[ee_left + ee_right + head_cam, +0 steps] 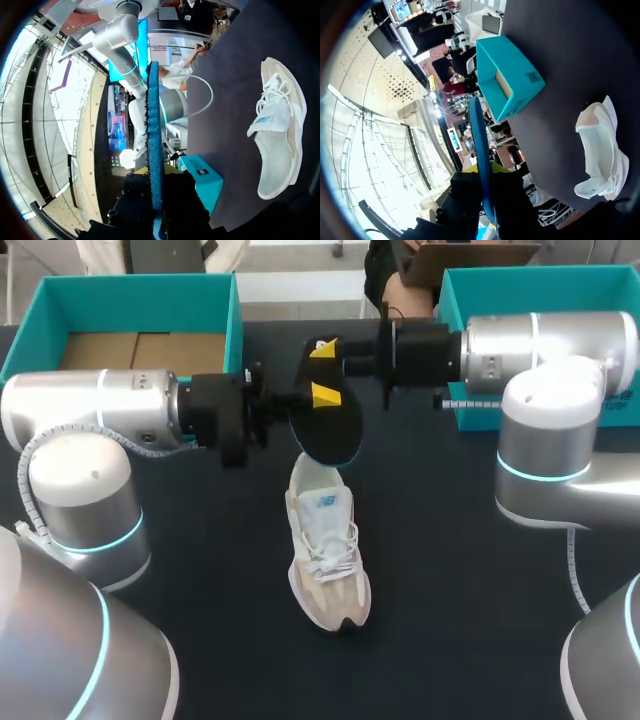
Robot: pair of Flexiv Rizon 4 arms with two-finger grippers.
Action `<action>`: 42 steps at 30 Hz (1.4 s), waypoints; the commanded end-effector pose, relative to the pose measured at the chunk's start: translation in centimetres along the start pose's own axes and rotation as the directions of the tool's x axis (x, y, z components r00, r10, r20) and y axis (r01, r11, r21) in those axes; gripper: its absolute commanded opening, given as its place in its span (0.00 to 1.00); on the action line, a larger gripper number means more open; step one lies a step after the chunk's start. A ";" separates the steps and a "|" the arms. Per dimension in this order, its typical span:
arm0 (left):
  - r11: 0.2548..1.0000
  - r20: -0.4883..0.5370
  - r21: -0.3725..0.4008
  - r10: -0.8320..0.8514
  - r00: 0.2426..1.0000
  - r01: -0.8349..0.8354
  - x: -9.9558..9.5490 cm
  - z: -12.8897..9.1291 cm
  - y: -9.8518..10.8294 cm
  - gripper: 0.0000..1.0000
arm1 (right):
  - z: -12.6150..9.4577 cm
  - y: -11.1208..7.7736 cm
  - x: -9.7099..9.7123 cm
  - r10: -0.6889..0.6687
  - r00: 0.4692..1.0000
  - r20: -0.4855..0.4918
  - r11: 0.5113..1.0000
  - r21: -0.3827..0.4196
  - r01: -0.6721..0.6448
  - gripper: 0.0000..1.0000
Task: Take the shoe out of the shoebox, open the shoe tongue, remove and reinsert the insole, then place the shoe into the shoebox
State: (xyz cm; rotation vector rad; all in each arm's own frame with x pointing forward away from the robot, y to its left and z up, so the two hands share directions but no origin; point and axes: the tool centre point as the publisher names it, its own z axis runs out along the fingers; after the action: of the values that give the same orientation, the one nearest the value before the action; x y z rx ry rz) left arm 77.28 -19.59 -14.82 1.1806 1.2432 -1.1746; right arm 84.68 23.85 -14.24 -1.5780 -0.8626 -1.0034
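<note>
**A:** where's the shoe right now? in the box or out?

**B:** out. The white shoe [328, 550] sits on its sole in the middle of the dark table [450, 590]. Its toe points at the robot, its heel at the boxes, and the laces are loose. The insole [328, 425] is up in the air, roughly flat, right over the heel opening. It doesn't touch the shoe.

**A:** and the grippers?

**B:** both are clamped on the insole. The left gripper [318, 395] comes in from the left, and the right gripper [322, 348] has it from the right, a bit further back. In each wrist view the insole runs edge-on between the fingers, blue side showing.

**A:** boxes?

**B:** 2 of them at the back. The left teal box [130, 300] has brown cardboard inside, and the right teal box [520, 290] is behind the right arm.
</note>
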 end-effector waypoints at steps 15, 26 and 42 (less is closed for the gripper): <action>0.998 -0.007 0.022 -0.051 0.999 0.052 -1.6 -4.1 -0.9 0.00 | -4.1 -3.0 -0.8 -0.325 0.946 0.015 0.945 0.051 0.324 1.00; 0.999 -0.018 0.027 -0.031 0.999 0.032 -1.7 -4.2 -1.3 0.00 | -4.1 -3.0 -0.8 -0.325 0.946 0.015 0.945 0.051 0.324 1.00; 0.999 -0.027 0.052 0.004 1.000 -0.003 -1.6 -4.2 -1.6 0.00 | -9.1 -4.9 -3.5 -0.415 0.909 -0.030 0.903 0.111 0.415 1.00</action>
State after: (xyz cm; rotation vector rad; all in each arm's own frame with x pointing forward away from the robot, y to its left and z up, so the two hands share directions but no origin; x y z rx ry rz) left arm 75.65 -15.52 -12.99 1.2446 1.2400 -1.1998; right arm 78.21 16.99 -14.71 -1.3047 -1.2613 -1.2319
